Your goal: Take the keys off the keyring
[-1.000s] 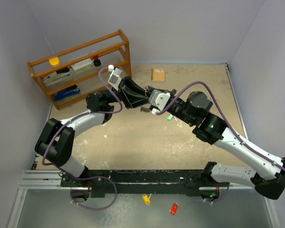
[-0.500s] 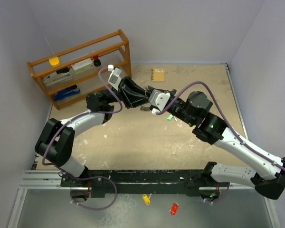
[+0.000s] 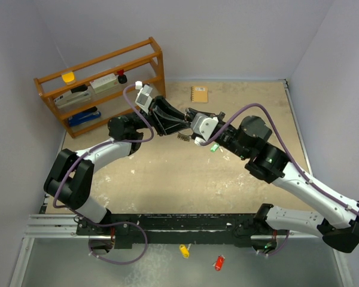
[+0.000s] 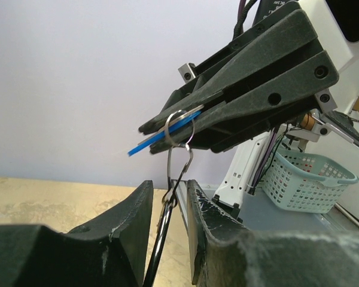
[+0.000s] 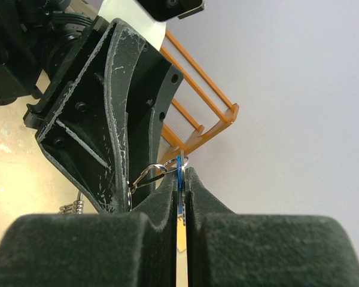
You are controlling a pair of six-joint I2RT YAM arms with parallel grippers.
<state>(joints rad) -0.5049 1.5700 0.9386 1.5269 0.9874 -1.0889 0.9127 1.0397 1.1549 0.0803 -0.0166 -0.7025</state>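
Note:
Both grippers meet above the middle of the table. My right gripper (image 3: 191, 127) (image 5: 180, 170) is shut on the blue-tagged key (image 5: 179, 179) (image 4: 145, 145). A small silver split ring (image 4: 180, 127) sits at the key's head. From it a silver clasp (image 4: 182, 164) (image 5: 145, 175) runs down to the keyring (image 4: 158, 239), seen edge-on as a thin dark wire. My left gripper (image 3: 183, 121) (image 4: 169, 184) is part open around the keyring. Small metal bits (image 3: 182, 137) (image 5: 72, 207) hang below. The green-tagged key (image 3: 214, 147) lies on the table beside the right arm.
A wooden rack (image 3: 102, 78) with small items stands at the back left. A brown notebook (image 3: 198, 94) lies at the back. A yellow tag (image 3: 183, 250) and a red tag (image 3: 219, 262) lie on the front ledge. A pale basket (image 4: 305, 179) shows beyond the arms.

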